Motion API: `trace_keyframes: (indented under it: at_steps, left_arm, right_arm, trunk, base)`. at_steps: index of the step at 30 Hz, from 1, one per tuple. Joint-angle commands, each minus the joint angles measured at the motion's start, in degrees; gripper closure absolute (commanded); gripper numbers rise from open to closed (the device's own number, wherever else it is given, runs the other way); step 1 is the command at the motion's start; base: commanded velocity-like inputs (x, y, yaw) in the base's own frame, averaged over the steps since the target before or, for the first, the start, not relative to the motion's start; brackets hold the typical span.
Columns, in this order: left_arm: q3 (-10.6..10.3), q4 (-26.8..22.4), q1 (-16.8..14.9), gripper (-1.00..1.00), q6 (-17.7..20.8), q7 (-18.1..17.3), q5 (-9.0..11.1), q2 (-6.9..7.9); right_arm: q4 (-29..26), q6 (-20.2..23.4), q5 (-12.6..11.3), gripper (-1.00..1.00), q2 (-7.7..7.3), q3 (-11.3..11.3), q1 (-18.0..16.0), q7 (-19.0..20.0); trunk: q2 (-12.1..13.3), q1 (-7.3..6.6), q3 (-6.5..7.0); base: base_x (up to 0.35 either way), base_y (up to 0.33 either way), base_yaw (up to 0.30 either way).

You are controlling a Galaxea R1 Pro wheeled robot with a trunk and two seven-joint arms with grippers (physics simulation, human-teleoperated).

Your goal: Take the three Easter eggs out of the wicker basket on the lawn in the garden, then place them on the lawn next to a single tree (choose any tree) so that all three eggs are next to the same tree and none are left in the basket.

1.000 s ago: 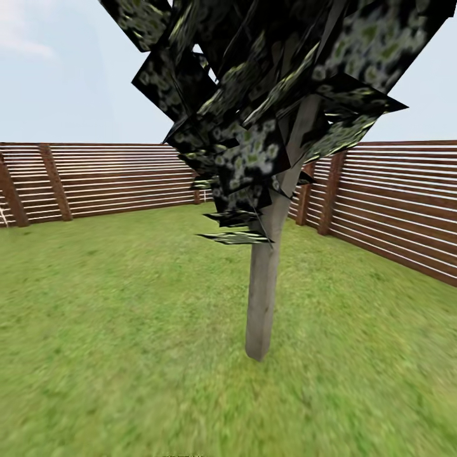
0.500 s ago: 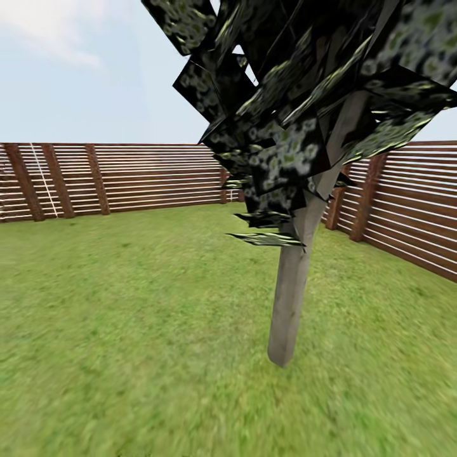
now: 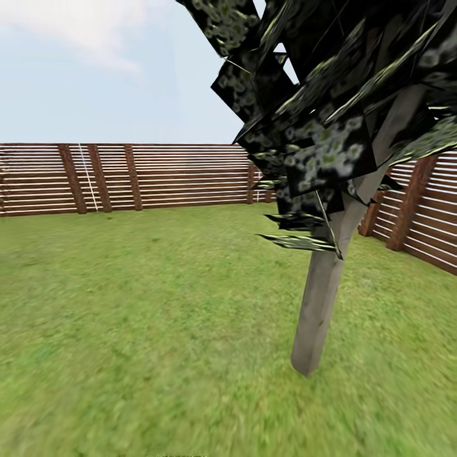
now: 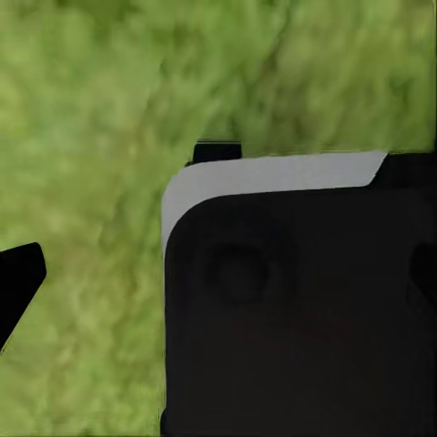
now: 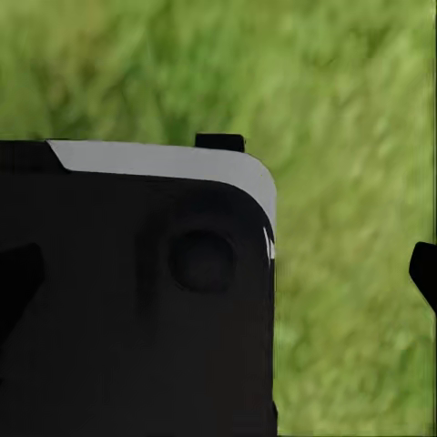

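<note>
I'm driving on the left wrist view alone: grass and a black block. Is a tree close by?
Observer: Yes. In the head view a tree with a bare grey trunk stands on the lawn, right of centre.
Operator: What's behind it?
Observer: A brown slatted fence runs across the back and comes forward on the right.
Operator: And the right wrist view?
Observer: Blurred grass there too, beside a dark housing with a pale grey edge.
</note>
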Motion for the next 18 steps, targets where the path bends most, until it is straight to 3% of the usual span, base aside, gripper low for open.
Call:
trace_keyframes:
  at_steps: [1, 11, 15, 18]
  left_arm:
    - [0.01, -1.19, 0.01, -1.00, -0.01, 0.00, 0.01, 0.01]
    - [-0.10, -16.60, 0.00, -1.00, -0.49, 0.03, -0.38, 0.09]
    - [-0.15, -19.94, 0.00, -1.00, -3.49, 0.01, -0.41, 0.14]
    - [-0.10, -21.79, 0.00, -1.00, -4.46, 0.00, -0.41, 0.22]
  right_arm:
    - [-0.99, 0.00, 0.00, -1.00, -0.11, -0.01, 0.00, 0.00]
    - [-17.55, -0.24, -0.09, -1.00, -0.07, -0.04, -0.92, 0.33]
    - [-18.97, -4.98, -0.09, -1.00, 0.01, 0.06, -2.55, 0.51]
    - [-19.07, -6.23, -0.09, -1.00, 0.03, 0.07, -3.45, 0.52]
  trunk:
    - [0.00, 0.00, -0.02]
    - [0.00, 0.00, -0.34]
    - [0.00, 0.00, -0.51]
    - [0.00, 0.00, -0.64]
  base:
    - [0.000, 0.000, 0.290]
    - [0.000, 0.000, 0.277]
    - [0.000, 0.000, 0.260]
    - [0.000, 0.000, 0.258]
